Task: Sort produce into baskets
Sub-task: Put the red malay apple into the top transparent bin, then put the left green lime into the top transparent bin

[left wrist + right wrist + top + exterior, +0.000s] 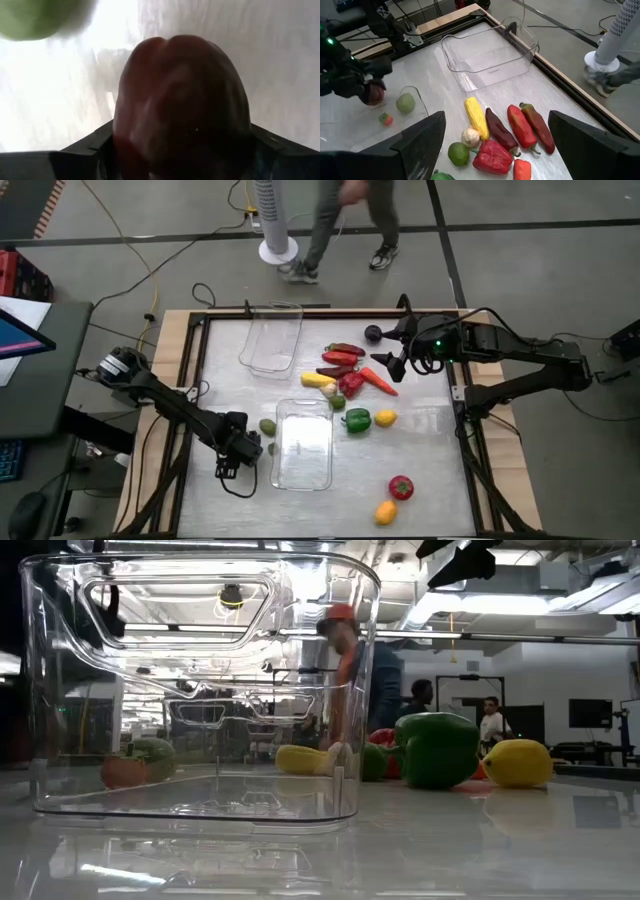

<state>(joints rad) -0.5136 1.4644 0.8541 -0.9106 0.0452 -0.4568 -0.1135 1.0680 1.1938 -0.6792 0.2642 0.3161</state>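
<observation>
A dark red round fruit (pixel 182 100) fills the space between the fingers of my left gripper (pixel 243 450), which points down just left of the near clear basket (pixel 279 465). A green lime (pixel 268 426) lies beside it on the table. My right gripper (pixel 392 365) hangs open above the far right of the table, over a cluster of red peppers, a corn cob and a carrot (pixel 520 127). The far basket (pixel 255 358) stands near the far edge. A green pepper (pixel 357 420), lemons (pixel 385 418) and a tomato (pixel 401 487) lie to the right of the near basket. My left gripper pinches the dark red fruit by its two opposite sides (pixel 125 145) between its fingers (pixel 85 152). The fingers come from above, pointing down. The fruit (pixel 375 94) sits low by the table; whether it still rests on it, I cannot tell.
A small red and green piece (pixel 385 119) lies by the lime. A dark plum (pixel 373 333) sits at the far right. Wooden rails (pixel 175 380) frame the table. Beyond the far edge are a walking person (pixel 345 230) and a white fan base (pixel 278 250).
</observation>
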